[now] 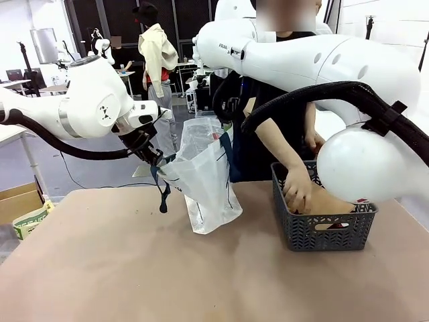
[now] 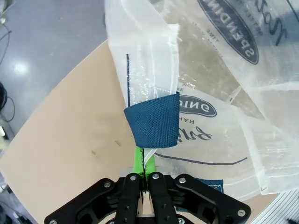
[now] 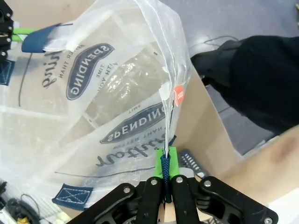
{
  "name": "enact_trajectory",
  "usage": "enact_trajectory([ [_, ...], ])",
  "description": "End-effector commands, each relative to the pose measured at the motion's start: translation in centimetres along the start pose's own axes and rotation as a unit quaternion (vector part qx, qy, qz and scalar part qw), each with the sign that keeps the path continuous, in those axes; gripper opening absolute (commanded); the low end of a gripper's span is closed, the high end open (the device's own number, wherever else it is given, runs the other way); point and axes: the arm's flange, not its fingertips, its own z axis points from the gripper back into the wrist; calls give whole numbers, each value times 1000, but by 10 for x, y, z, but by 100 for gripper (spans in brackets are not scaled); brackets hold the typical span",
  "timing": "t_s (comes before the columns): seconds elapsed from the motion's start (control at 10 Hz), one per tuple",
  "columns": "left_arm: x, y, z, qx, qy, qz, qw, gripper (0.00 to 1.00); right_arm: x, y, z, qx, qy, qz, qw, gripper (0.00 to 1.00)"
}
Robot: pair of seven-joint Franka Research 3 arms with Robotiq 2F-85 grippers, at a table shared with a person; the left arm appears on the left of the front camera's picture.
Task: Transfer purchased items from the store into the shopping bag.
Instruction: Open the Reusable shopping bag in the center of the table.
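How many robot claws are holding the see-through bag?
2. The black, green-padded left gripper pinches the translucent crinkly plastic shopping bag at one rim; the right gripper pinches the opposite rim.

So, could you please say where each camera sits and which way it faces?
Front: fixed between left arm and right arm, both showing, facing across the table at the person.
Left wrist: looks along the left gripper, shut on the shopping bag, above the table.
Right wrist: looks along the right gripper, shut on its rim, toward a dark trouser leg.
Shared: shopping bag.
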Motion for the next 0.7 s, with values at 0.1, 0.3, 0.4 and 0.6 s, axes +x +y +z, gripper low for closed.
enact_trajectory([
  [0.1, 6, 7, -13, -42, 6, -90, 995, 0, -24, 17, -15, 40, -1, 30, 999, 0],
  [0.3, 15, 12, -14, -57, 2, -121, 991, 0, -25, 22, -17, 50, -10, 48, 998, 0],
  [0.4, 17, 16, -15, -65, -1, -134, 989, 0, -29, 24, -17, 60, -7, 51, 997, 0],
  [0.6, 15, 27, -12, -85, -20, -140, 986, 0, -36, 25, -15, 74, -22, 61, 995, 0],
])
